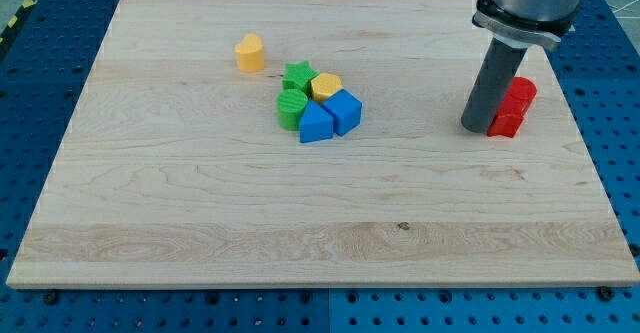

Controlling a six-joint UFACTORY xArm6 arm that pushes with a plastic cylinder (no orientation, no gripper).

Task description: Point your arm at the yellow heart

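The yellow heart [250,53] stands alone on the wooden board [200,203], towards the view's top left. My tip [477,128] rests on the board at the view's right, far to the right of the heart. It is right beside two red blocks [513,106], which lie just to its right and partly behind the rod.
A tight cluster sits mid-board, between the heart and my tip: a green star [297,75], a yellow hexagon [326,86], a green cylinder [291,108] and two blue blocks [316,124] [345,110]. A blue perforated table [620,123] surrounds the board.
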